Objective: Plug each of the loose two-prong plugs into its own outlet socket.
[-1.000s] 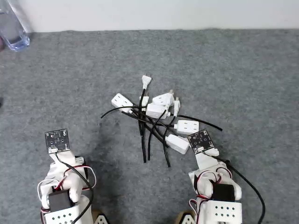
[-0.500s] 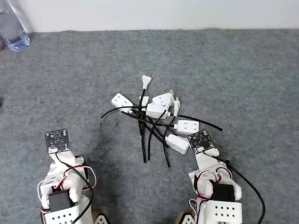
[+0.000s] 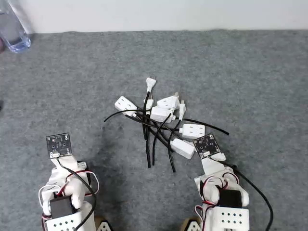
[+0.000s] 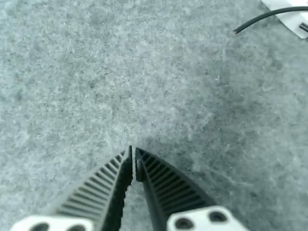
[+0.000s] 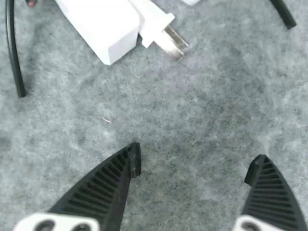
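No movement since the earlier frames: both arms and every piece lie exactly as before.

The task items form one tangled cluster (image 3: 163, 120) at the middle of the grey mat (image 3: 250, 77). They are small white plastic bodies, each with a short black cord (image 3: 148, 144), and the cords cross one another. The farthest plug (image 3: 150, 83) lies at the cluster's far edge, prongs pointing away from the arms. A socket block (image 3: 193, 130) with dark slots in its face lies on the right side, and a second socket block (image 3: 126, 104) on the left. The bodies packed between them appear to be a mix of both kinds; the high view does not settle which.

The nearest plug (image 5: 103, 29) sits beside a white rectangular block and has a small flared white body with bright metal prongs (image 5: 173, 43). It lies flat on the mat near the right gripper (image 5: 197, 159), not touching it. That gripper's jaws are spread wide and hold nothing.

The left gripper (image 4: 133, 153) is closed tip to tip with nothing between, over bare mat, well apart from the cluster.

A clear bottle (image 3: 12, 29) stands at the far left corner.
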`<state>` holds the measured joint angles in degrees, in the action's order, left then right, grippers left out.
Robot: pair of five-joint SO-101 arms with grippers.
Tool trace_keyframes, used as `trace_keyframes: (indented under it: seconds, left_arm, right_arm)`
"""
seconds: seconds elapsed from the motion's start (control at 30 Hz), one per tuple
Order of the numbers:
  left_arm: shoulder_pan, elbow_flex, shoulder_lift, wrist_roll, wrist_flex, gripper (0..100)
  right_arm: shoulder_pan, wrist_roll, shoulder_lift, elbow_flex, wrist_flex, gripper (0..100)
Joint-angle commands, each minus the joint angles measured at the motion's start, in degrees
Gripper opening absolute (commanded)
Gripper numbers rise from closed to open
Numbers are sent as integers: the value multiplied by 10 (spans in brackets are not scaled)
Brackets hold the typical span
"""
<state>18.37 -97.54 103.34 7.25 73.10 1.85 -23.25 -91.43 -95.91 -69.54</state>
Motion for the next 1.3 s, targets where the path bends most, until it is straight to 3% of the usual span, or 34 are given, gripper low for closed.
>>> trace_keyframes:
  seconds: [0.0,0.7,0.97,1.27]
  left_arm:
    - [4,11,8,-2,-7,13]
    - [4,11,8,-2,-7,13]
    - [-37,11,8,-2,-7,13]
    - [-35,11,8,-2,-7,13]
  right_arm:
    - [7,-6,6,15,-6,351]
    - [7,-6,6,15,-6,351]
    - [7,-6,6,15,-6,351]
    - [7,-6,6,15,-6,351]
